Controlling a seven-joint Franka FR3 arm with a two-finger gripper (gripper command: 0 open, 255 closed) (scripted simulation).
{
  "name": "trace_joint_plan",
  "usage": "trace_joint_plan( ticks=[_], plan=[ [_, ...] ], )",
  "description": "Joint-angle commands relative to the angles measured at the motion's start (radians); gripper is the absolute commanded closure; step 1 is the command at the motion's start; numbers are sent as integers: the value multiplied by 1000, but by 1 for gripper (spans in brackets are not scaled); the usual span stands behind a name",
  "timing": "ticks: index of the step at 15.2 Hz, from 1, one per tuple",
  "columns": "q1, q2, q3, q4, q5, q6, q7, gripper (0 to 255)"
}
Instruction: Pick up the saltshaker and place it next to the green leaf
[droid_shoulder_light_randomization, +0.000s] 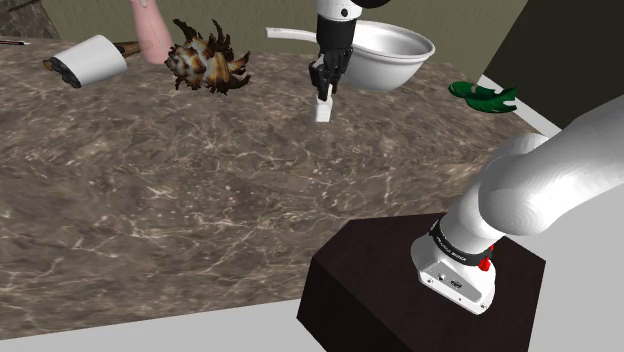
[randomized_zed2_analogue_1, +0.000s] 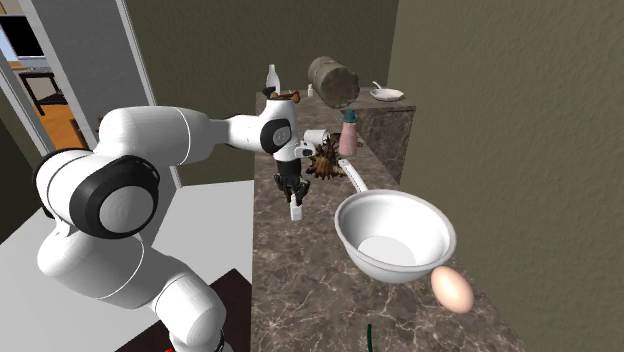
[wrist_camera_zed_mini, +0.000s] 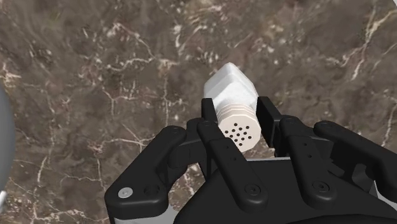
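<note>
**Saltshaker in grip, over counter**

Gripper (droid_shoulder_light_randomization: 323, 90) clamped on the white saltshaker (droid_shoulder_light_randomization: 323, 109). Wrist view: 2 black fingers (wrist_camera_zed_mini: 211, 121) press its ribbed neck, with the perforated cap facing the camera. The shaker hangs below the fingers over a brown marble counter (droid_shoulder_light_randomization: 200, 180). Shoulder view, bearings from the shaker:
- Green leaf (droid_shoulder_light_randomization: 483, 95) at 3 o'clock, well apart, near the counter's edge.
- White bowl (droid_shoulder_light_randomization: 395, 55) at 2 o'clock, near.
- Spiky brown shell (droid_shoulder_light_randomization: 207, 62) at 10 o'clock.
</note>
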Motion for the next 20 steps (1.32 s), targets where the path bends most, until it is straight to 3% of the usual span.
trace_joint_plan(
  ticks=[1,20],
  plan=[
    [0,1,0,-1,0,0,0,255],
    [-3,1,-4,256,2,-255,-22,255]
  ],
)
